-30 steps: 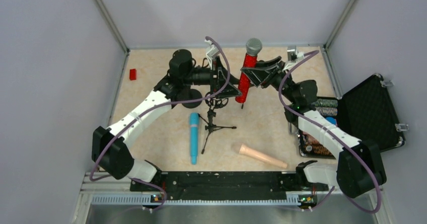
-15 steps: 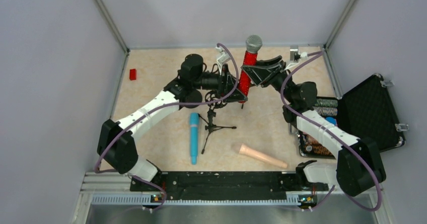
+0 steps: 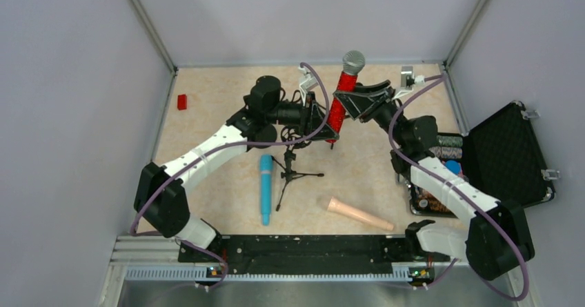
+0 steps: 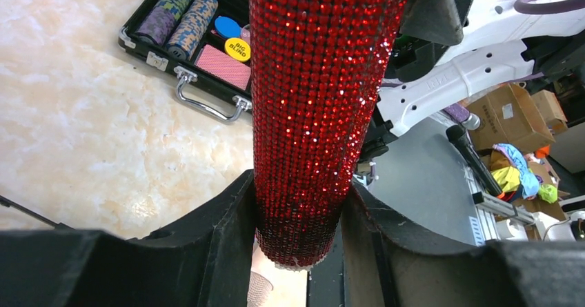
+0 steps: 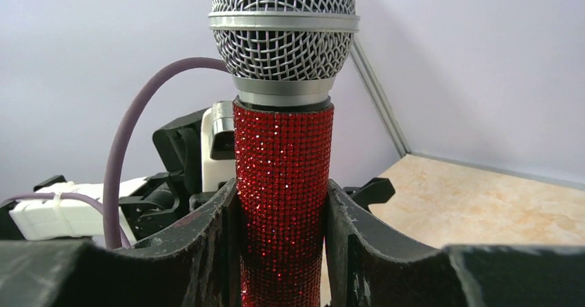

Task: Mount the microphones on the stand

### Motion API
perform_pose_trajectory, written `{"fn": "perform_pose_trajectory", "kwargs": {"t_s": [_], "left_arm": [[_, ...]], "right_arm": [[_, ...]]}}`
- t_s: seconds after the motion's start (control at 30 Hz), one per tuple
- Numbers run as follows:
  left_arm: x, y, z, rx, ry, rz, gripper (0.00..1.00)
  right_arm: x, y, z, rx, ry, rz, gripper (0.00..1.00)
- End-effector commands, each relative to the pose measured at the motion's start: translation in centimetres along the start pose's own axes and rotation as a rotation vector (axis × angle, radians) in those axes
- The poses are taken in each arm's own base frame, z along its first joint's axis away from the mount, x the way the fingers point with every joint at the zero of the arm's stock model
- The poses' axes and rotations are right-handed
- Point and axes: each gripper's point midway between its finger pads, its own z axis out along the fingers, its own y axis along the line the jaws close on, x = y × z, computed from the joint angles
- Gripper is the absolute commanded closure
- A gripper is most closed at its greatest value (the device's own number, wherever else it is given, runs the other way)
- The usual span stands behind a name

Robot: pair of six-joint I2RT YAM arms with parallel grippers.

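Observation:
The glittery red microphone (image 3: pixel 337 112) with its silver mesh head (image 5: pixel 283 31) hangs nearly upright above the table's back middle. My right gripper (image 3: pixel 347 102) is shut on its upper body, both fingers pressed against the red barrel (image 5: pixel 283 183). My left gripper (image 3: pixel 321 119) is shut on the barrel's lower end (image 4: pixel 314 114), a jaw touching each side. The black tripod stand (image 3: pixel 290 163) sits just below and left of the red microphone. The light-blue microphone (image 3: pixel 265 187) lies left of the stand, and the peach microphone (image 3: pixel 359 214) lies to its front right.
An open black case (image 3: pixel 508 154) with poker chips (image 3: pixel 437 143) stands at the right edge. A small red block (image 3: pixel 182 102) lies at the back left. Grey walls close in three sides.
My left gripper moved right to the red microphone's lower end and closed on it. The right gripper kept its grip while the microphone shifted slightly right.

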Motion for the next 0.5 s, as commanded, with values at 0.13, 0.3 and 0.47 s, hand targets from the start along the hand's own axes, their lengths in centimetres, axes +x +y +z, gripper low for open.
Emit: {"fn": "perform_pose_trajectory", "kwargs": {"t_s": [0.13, 0.3, 0.47], "left_arm": [[-1.8, -1.1, -1.0, -0.034, -0.061, 0.098, 1.0], [-2.0, -1.6, -1.1, -0.021, -0.064, 0.108, 1.0], [-2.2, -1.7, -1.3, -0.033, -0.069, 0.122, 1.0]], "right_arm": [[-0.7, 0.7, -1.2, 0.075, 0.065, -0.173, 0.29], [0.0, 0.1, -1.7, 0.094, 0.189, -0.161, 0.1], [-1.0, 0.4, -2.8, -0.009, 0.198, -0.024, 0.09]]}}
